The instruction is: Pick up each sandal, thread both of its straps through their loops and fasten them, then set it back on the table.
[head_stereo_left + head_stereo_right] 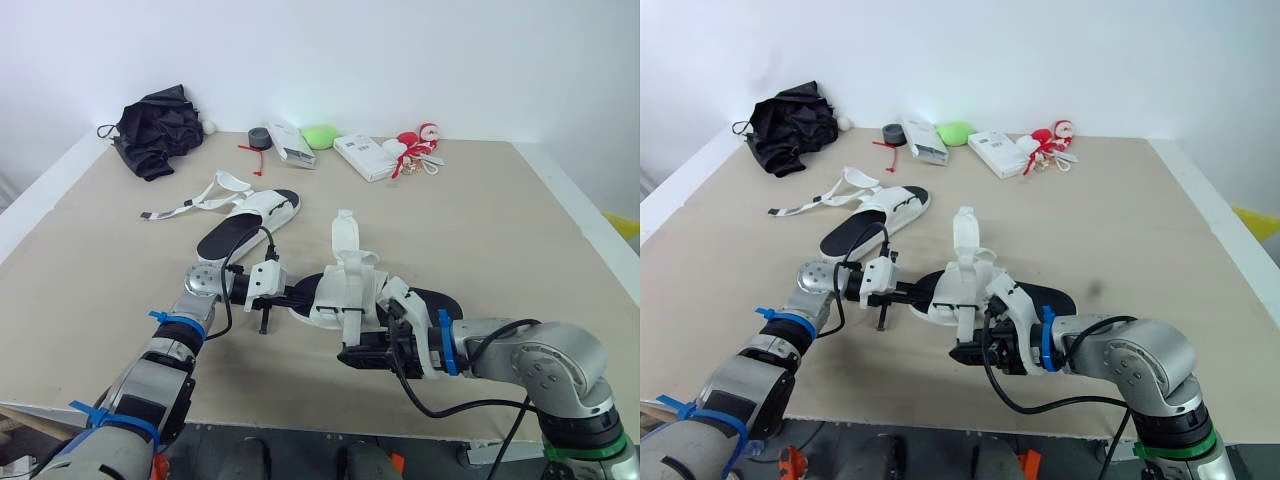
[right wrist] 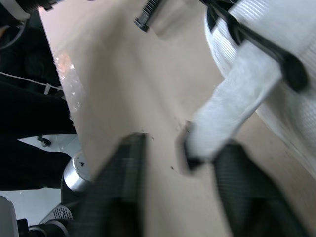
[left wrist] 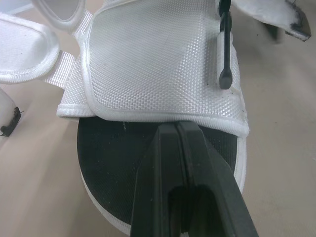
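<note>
Two white sandals with black insoles lie on the beige table [image 1: 500, 230]. The far sandal [image 1: 250, 222] rests at the left with its straps [image 1: 190, 207] undone and spread out. The near sandal [image 1: 350, 290] lies between my arms, one strap [image 1: 345, 232] standing upright. My left gripper [image 1: 297, 298] is at its toe end. Its fingers [image 3: 163, 163] are shut together over the insole, tips touching the hem of the white upper [image 3: 158, 64]. My right gripper [image 1: 350, 355] is open at the sandal's near side, and a loose white strap end [image 2: 222, 113] hangs between its fingers.
Along the back edge sit a black bundle of cloth [image 1: 157, 125], a tape roll [image 1: 259, 137], a white box [image 1: 288, 142], a green object [image 1: 320, 135], a second white box [image 1: 363, 156] and a red-and-white toy [image 1: 418, 145]. The table's front edge runs just below both grippers.
</note>
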Tool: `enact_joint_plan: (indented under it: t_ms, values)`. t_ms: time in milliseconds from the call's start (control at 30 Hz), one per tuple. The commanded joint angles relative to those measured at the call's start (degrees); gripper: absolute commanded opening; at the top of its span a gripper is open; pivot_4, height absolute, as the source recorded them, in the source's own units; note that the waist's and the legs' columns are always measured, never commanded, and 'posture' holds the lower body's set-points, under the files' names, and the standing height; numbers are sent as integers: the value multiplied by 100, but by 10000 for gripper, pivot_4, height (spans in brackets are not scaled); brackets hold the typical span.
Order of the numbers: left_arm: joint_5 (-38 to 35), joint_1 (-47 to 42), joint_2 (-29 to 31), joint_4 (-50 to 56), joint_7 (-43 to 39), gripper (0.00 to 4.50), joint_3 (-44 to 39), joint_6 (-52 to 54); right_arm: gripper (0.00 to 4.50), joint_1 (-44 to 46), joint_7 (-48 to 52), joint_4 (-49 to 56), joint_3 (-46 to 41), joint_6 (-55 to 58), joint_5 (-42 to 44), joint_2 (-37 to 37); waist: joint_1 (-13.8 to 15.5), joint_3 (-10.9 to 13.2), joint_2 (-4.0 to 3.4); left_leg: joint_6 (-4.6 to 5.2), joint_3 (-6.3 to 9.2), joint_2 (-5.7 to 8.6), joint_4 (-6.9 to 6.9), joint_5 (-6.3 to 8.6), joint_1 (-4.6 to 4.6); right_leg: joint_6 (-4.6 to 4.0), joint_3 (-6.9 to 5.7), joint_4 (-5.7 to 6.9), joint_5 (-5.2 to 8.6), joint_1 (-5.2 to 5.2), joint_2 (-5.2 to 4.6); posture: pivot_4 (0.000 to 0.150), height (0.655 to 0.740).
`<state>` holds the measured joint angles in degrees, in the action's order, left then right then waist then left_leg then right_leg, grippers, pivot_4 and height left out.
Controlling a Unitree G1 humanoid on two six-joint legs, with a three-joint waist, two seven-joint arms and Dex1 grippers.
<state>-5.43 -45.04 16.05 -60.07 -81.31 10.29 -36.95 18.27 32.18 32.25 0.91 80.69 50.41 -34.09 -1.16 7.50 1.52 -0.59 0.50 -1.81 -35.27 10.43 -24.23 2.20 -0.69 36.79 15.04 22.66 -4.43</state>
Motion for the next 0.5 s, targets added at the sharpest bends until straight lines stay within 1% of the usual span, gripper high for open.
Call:
enact_joint_plan:
  t_ms: [33,333,500]
  values:
    - [627,411,113,-602,49,0,384,336,600,62,75,88,-69,-118,133,-22,0,2,3,0,0,0,0,0,0,0,0,0,0,-1,-1,1500,7400]
    - [631,373,106,-625,72,0,382,339,600,24,389,463,-80,-267,476,-218,0,9,2,-1,5,0,0,1,0,0,-13,-2,0,-1,-19,1500,7400]
    - [649,312,78,-662,76,0,395,352,600,387,492,634,-432,-282,1387,-95,0,35,-10,-2,7,0,1,1,0,0,-26,-3,0,-2,-29,1500,7400]
